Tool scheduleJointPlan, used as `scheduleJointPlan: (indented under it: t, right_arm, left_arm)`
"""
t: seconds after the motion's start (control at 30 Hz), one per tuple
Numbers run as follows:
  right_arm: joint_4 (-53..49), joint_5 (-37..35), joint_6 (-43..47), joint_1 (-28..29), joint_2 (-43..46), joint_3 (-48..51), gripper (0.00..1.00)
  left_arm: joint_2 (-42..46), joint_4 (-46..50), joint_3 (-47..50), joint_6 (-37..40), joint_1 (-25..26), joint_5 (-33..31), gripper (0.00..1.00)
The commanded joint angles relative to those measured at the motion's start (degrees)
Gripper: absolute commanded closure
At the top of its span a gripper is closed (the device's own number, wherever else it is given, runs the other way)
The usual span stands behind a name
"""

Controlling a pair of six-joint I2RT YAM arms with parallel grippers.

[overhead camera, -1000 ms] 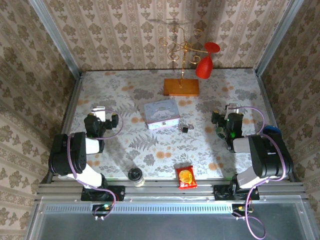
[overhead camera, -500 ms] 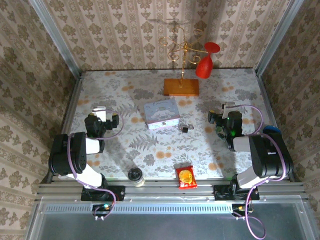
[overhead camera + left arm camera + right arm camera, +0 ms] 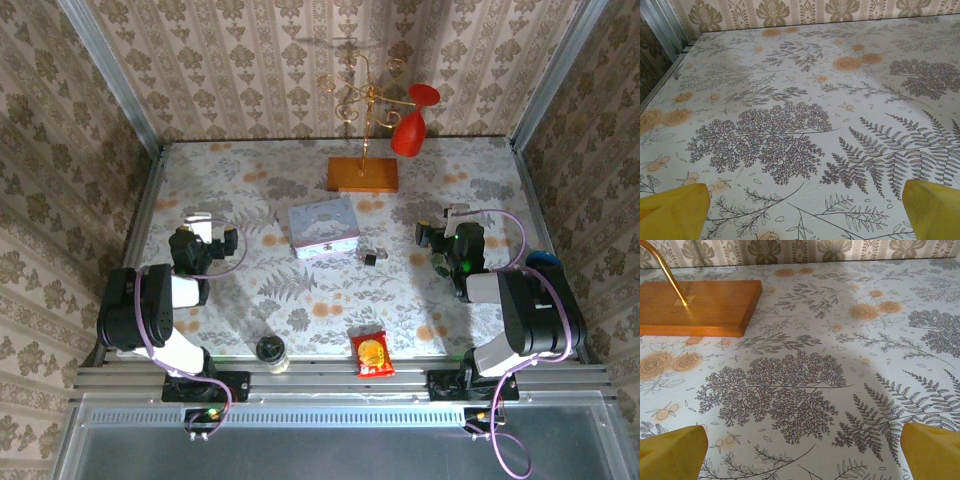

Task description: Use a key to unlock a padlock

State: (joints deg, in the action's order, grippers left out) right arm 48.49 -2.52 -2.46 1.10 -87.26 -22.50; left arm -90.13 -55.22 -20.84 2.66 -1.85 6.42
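The padlock (image 3: 369,257) is a tiny dark block lying on the floral tablecloth, just right of the pale patterned tin (image 3: 323,227). My left gripper (image 3: 198,226) is held above the table's left side, well left of the tin. In the left wrist view the left gripper (image 3: 805,215) is open, its yellow fingertips (image 3: 672,212) wide apart over bare cloth. My right gripper (image 3: 452,222) sits to the right of the padlock, apart from it. It is open too (image 3: 802,452), with nothing between its yellow pads (image 3: 932,450).
A wooden base (image 3: 362,175) with a gold wire stand holds a hanging red glass (image 3: 408,125) at the back; the base also shows in the right wrist view (image 3: 700,307). A red snack packet (image 3: 371,354) and a small jar (image 3: 271,350) lie near the front edge.
My right gripper has edged slightly left and away from the front edge. The left arm and the padlock have not moved.
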Motion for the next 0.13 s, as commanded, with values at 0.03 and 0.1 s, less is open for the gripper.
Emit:
scheduleJointPlan:
  t: [0.03,0.1]
  right_arm:
    - [0.0,0.4,1.1,-0.3,-0.3,-1.0,0.0]
    - [0.0,0.5,1.1,-0.3,-0.3,-1.0,0.0]
  left_arm:
    - [0.8,1.4,-1.3,0.7,0.4,0.3,0.0]
    - [0.9,1.5,-1.2,0.7,0.3,0.3,0.0]
